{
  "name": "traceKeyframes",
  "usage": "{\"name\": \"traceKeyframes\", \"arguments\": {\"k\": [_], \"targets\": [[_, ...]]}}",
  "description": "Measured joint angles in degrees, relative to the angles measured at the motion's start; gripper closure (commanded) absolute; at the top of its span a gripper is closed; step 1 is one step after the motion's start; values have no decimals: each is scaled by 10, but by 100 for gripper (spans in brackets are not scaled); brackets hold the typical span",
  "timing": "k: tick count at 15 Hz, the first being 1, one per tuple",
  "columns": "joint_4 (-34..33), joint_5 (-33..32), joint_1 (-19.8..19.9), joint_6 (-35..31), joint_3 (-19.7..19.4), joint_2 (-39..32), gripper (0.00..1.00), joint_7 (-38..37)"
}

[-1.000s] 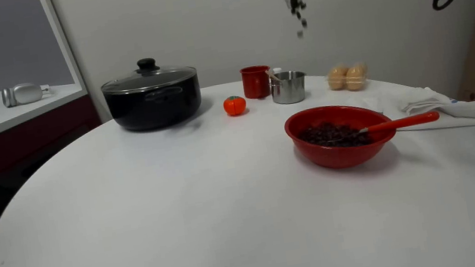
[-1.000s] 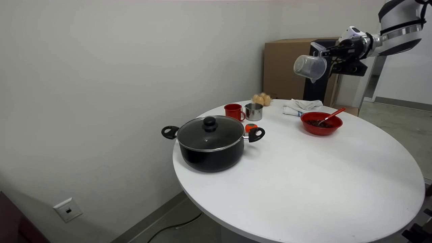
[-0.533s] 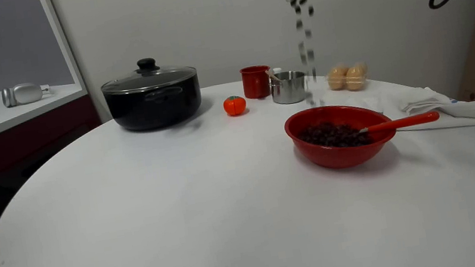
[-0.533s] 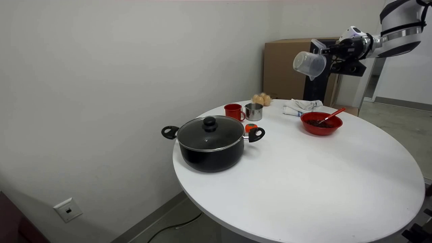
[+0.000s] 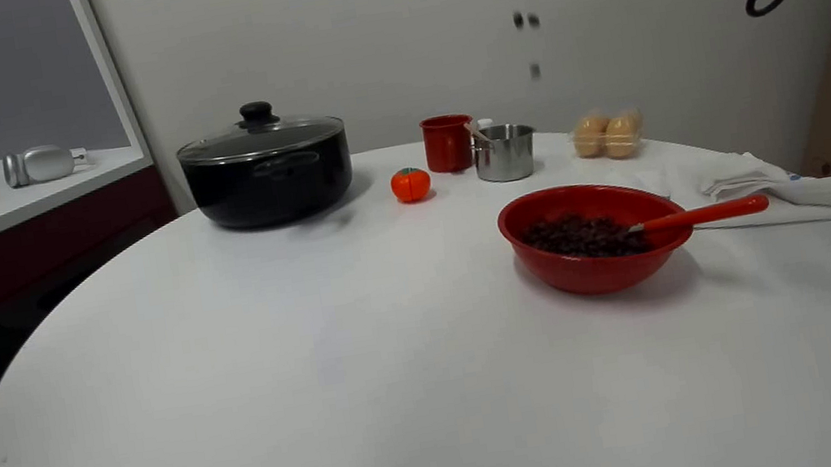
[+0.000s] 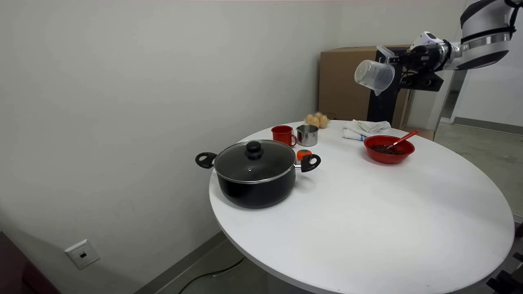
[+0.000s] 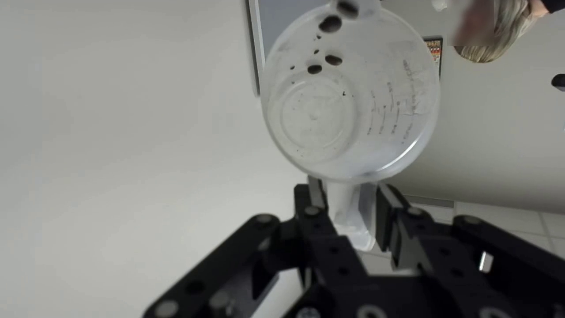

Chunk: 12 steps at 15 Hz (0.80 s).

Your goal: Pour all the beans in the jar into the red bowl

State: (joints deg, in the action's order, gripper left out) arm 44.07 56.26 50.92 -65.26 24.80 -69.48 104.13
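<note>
Jar [image 7: 353,106] is up in the air, well above the red bowl [image 5: 595,277]; long axis sloped, base raised, mouth turned down and back toward the arm [image 6: 484,36], spout [image 6: 377,92] lowest. Beans [image 5: 585,237] make a dark mass in the bowl; a few single ones are in mid-air under the spout. Wrist view (reads upside down): two on the inner wall, two more by the spout, contact unclear. Gripper [image 7: 350,198] is clamped on the jar's handle [image 7: 347,221], one of its fingers [image 7: 305,201] on either side, so the jar lies just beyond and below its tips. Key relation: spout to bowl. In both exterior views the spout stands within the bowl's width, closer to one rim than to the middle; I judge the aim sound, with less margin on that side. Estimate: pour nearly finished; next, probably a touch more tilt or a small shake, without sideways drift. From this height a bean might bounce out. Further out: red-handled utensil [image 5: 709,213] leans over the rim away from the spout; white cloth [image 5: 796,189] near the bowl; lidded pot [image 5: 270,197] well apart.
</note>
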Motion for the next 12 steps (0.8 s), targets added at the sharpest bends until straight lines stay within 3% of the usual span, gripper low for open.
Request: {"name": "traceKeyframes", "arguments": {"k": [6, 12], "targets": [[-4, -17, -2, 3, -6, 0, 93, -21], [-38, -127, -16, 35, -40, 0, 93, -20]]}}
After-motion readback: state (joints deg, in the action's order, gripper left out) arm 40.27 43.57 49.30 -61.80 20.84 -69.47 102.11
